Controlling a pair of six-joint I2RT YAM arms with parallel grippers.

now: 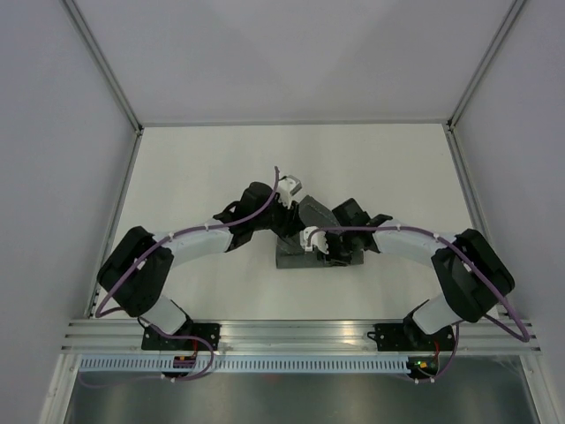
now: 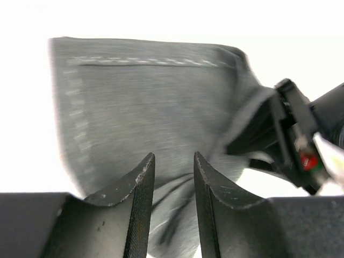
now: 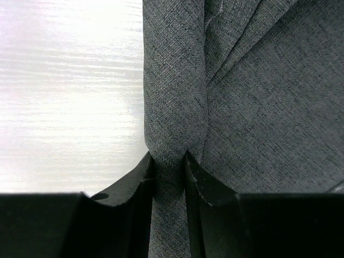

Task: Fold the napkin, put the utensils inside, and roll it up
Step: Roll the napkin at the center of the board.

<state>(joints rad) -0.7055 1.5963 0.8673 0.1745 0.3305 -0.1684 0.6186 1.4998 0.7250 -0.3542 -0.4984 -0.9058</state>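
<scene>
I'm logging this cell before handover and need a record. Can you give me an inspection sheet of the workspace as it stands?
Surface: white table, no marks seen.
Job's things: dark grey napkin, bunched at the centre and partly lifted; utensils not seen.
Clutter: nothing seen.
Tools: left tool closed with napkin cloth between its fingers; right tool pinched on a gathered fold of the napkin.
Cables: purple cables run along both arms.
Surroundings: pale walls on three sides; aluminium rail at the near edge carries the arm bases.
</scene>
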